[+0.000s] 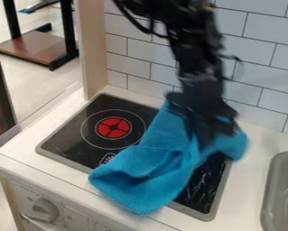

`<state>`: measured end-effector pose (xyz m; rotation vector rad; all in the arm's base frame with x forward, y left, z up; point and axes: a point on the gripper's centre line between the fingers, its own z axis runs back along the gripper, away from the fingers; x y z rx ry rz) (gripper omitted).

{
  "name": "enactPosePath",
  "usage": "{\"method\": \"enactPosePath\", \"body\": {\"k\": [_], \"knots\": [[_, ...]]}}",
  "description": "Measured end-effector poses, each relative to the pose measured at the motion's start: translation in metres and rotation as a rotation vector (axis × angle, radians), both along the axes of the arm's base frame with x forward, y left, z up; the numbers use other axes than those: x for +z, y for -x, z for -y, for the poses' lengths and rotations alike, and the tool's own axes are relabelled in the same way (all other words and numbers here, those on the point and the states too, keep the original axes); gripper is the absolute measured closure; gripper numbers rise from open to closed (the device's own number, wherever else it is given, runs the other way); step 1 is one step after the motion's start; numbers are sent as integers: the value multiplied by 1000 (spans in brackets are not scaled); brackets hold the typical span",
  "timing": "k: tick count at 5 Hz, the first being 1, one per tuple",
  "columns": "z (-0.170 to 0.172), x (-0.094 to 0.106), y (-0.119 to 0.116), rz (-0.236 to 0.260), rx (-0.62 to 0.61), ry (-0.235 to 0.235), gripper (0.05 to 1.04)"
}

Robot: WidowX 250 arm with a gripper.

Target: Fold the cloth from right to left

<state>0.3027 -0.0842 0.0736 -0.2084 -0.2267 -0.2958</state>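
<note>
The black gripper (207,135) hangs blurred over the right part of the stove, right against the blue cloth and covering some of it. Below and left of it, the cloth (146,169) lies rumpled in a diagonal band across the stovetop. Its lower left corner reaches over the stove's front edge onto the white counter. The cloth's right part (233,145) stands out to the right of the gripper, bunched and blurred. Where gripper and cloth meet is hidden by the dark gripper body.
The black stovetop (67,137) has a red burner mark at its left. A grey sink (281,194) is set into the counter at the right. White wall tiles stand close behind the arm, with a wooden post (93,49) at the back left. A knob (44,210) sits on the front panel.
</note>
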Motion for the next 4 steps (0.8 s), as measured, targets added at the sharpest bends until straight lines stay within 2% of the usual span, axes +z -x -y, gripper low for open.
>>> {"method": "enactPosePath", "body": {"k": [1,2,3,4], "knots": [[-51,2,-13,22,169,31,1033],[-82,-4,-12,25,242,-12,1033],[-115,-9,-5,12,348,-27,1033],[-128,-25,-2,-35,393,-46,1009]]}}
